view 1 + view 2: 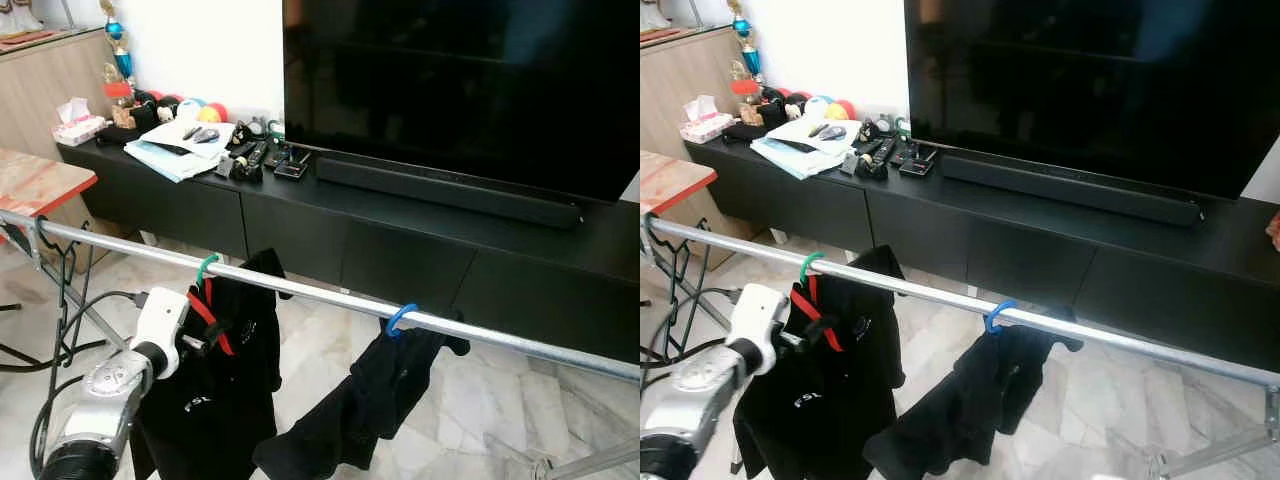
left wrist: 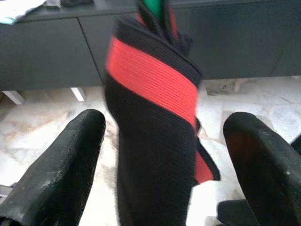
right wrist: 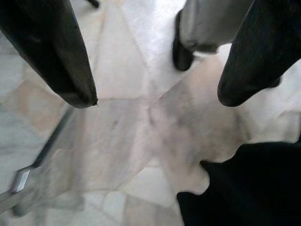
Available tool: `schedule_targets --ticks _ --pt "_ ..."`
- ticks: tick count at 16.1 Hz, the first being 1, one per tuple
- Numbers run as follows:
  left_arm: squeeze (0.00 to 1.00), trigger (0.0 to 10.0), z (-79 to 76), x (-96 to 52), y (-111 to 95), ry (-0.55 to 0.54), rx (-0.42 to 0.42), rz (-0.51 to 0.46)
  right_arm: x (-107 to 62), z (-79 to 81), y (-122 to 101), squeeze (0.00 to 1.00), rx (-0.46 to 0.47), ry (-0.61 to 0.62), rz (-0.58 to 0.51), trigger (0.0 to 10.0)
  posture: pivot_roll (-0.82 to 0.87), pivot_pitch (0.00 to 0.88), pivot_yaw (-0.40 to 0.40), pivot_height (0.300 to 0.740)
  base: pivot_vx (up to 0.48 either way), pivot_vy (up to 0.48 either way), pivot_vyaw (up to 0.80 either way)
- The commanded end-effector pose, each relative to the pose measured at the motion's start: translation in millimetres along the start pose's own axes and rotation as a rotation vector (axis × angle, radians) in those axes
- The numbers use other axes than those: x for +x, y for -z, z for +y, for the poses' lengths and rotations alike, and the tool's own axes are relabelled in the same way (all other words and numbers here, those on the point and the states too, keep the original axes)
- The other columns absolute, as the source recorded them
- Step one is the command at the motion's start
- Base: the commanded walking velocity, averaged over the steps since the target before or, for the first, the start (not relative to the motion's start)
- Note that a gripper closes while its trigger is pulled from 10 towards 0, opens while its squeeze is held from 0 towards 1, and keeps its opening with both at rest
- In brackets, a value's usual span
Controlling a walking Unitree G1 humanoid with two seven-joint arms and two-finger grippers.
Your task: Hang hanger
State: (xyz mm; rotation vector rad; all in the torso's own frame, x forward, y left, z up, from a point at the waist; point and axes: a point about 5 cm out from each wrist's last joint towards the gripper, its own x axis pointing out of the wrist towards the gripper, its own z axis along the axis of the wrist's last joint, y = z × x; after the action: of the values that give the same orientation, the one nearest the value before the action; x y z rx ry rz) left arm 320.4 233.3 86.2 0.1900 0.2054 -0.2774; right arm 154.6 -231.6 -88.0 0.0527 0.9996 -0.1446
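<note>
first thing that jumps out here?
A silver metal rail crosses the foreground with two black garments on it: one on a green hanger hook, one on a blue hook. The left hand, open, straddles the red-striped black shirt. A large black TV fills the background.

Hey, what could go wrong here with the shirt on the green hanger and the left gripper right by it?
1. The left gripper has open fingers either side of the black and red shirt; pulling back might snag the fabric and drag the green hanger along the metal rail.
2. The garment on the blue hanger hangs bunched and lopsided, so a rail jolt might drop it.
</note>
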Motion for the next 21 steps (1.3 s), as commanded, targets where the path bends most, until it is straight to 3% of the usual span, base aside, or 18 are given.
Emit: schedule_targets --ticks 1,2,3,4,7,11,21 --pt "0.0 10.0 -4.0 3.0 0 0.029 0.009 0.002 -1.0 -1.5 4 0.0 0.006 0.009 0.007 10.0 0.09 0.032 -0.014 0.74 0.0 0.0 0.0" --pt "0.0 4.6 -7.0 4.4 1 0.054 0.012 0.009 -2.3 -7.1 6 0.0 0.008 0.015 0.011 10.0 0.09 0.033 -0.014 0.74 0.0 0.0 0.0" --pt "0.0 4.6 -7.8 4.8 1 0.061 0.014 0.011 -2.7 -9.2 7 0.0 0.009 0.017 0.013 10.0 0.09 0.033 -0.014 0.74 0.0 0.0 0.0" --pt "0.0 0.0 -8.9 6.8 2 0.067 0.019 0.011 -4.5 -16.9 8 0.0 0.012 0.023 0.016 10.0 0.09 0.033 -0.012 0.74 0.0 0.0 0.0" --pt "0.0 0.0 -10.0 7.0 4 0.094 0.033 0.023 -0.9 -3.8 2 0.0 0.007 0.008 0.005 10.0 0.09 0.033 -0.012 0.74 0.0 0.0 0.0" --pt "0.0 0.0 -11.3 9.5 1 0.074 0.003 -0.011 -0.6 -3.0 1 0.0 0.005 0.007 0.003 10.0 0.09 0.03 -0.013 0.74 0.0 0.0 0.0" --pt "0.0 0.0 -15.7 5.7 2 0.159 0.048 -0.006 -0.2 0.2 2 0.0 0.004 0.002 0.005 10.0 0.09 0.029 -0.013 0.74 0.0 0.0 0.0"
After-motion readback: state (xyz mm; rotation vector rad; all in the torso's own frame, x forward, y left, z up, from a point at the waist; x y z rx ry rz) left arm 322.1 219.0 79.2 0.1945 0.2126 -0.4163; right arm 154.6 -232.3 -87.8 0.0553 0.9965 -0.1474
